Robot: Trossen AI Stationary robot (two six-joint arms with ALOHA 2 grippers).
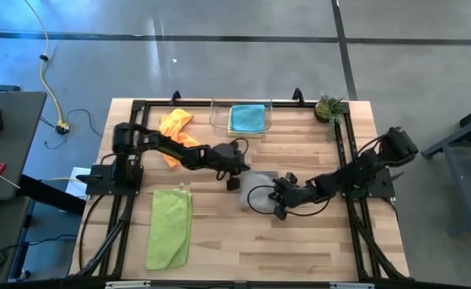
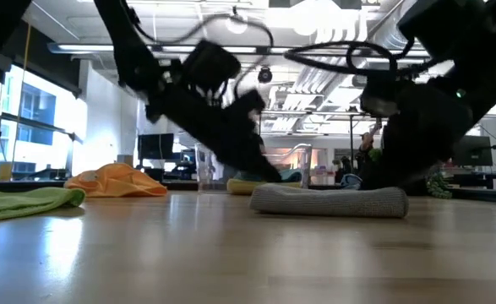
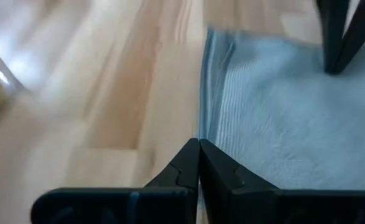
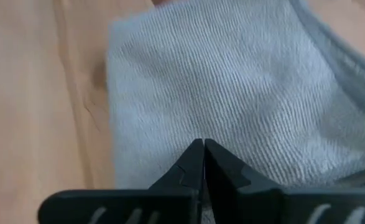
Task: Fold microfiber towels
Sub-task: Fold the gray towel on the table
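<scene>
While working the grey towel (image 1: 259, 181) mid-table: lying flat, already folded small. Left gripper (image 3: 199, 163) closing to fingertips pressed together at towel's edge; pinching hem or just touching wood, cannot tell. Right gripper (image 4: 203, 163) likewise pressed together, tips sitting on the cloth's face. Judging cloth soft, light, limp, grippy nap; taking it at a corner or hem, pinching all layers so the fold stays. Lime towel (image 1: 170, 226) lying near front left. Farther back, orange towel (image 1: 176, 128) bunching up, teal towel (image 1: 247, 118) sitting in bin (image 1: 216, 119).
</scene>
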